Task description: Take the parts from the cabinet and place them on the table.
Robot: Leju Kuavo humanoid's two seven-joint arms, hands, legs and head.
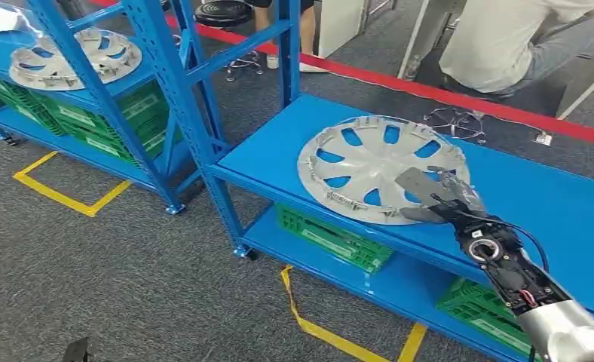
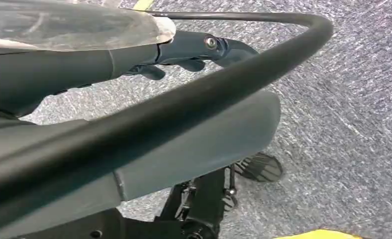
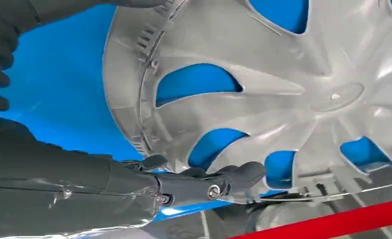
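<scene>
My right hand (image 1: 439, 197) rested at the near rim of a silver wheel cover (image 1: 377, 167) that lay flat, hollow side up, on the upper shelf of the blue cabinet (image 1: 279, 154). From the right wrist view the thumb sat over the cover's edge and the darker fingers (image 3: 234, 175) reached along over its top, partly curled; I could not tell whether they had actually closed on the rim or only touched it. My left hand (image 2: 189, 55) hung over the grey carpet with its fingers curled in and nothing in them. The cover was a broad, thin moulded disc with curved spokes, teardrop openings showing the blue shelf through them, and a ring of small clips around its lip. I judged it light but springy, smooth enough to slip, and its clips easy to snap, so the firmer hold seemed to be the rim beside a spoke. A second cover (image 1: 75, 56) lay on the neighbouring rack. A seated person (image 1: 516, 41) was beyond the red floor line.
</scene>
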